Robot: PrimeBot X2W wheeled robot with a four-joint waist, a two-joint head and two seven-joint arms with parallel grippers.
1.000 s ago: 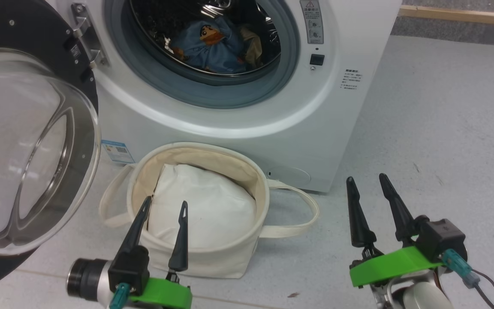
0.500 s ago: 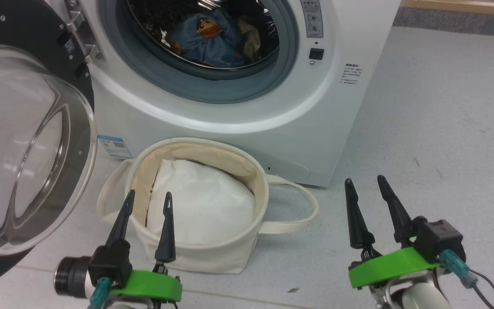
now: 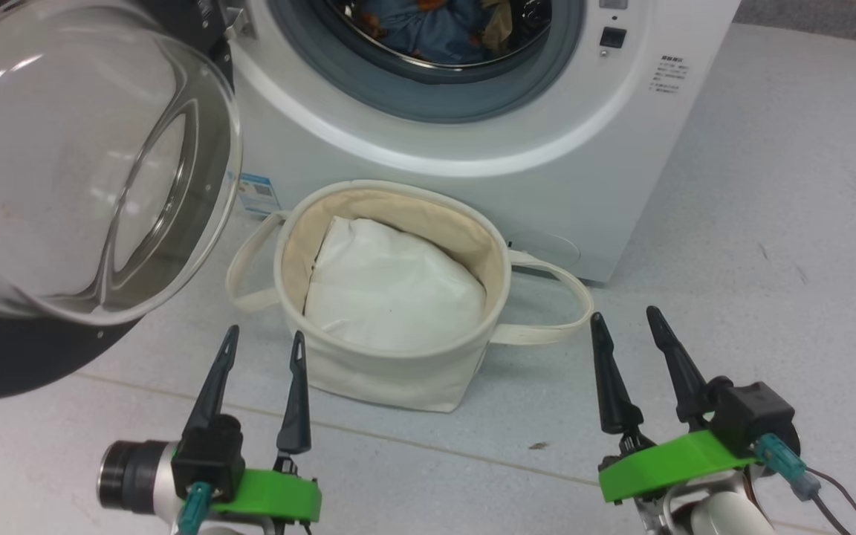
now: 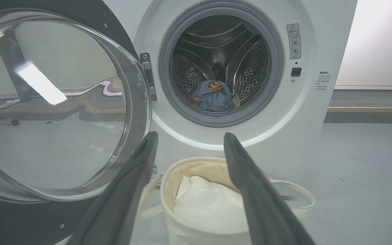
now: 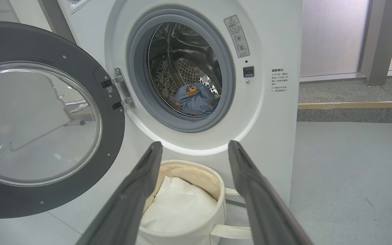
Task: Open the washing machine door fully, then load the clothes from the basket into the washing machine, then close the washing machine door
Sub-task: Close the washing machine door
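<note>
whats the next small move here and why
Probably bring the left gripper, open and empty, over to the black rim of the washing machine door to start swinging it shut. The clothes already lie in the drum, the basket holds a plain white bundle, and the door stands wide open at the robot's left.

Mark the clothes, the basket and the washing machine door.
the clothes (image 4: 213, 98): left wrist view, middle of the blue fabric.
the basket (image 3: 391, 379): head view, front canvas wall.
the washing machine door (image 5: 46, 42): right wrist view, upper part of the black rim.
</note>
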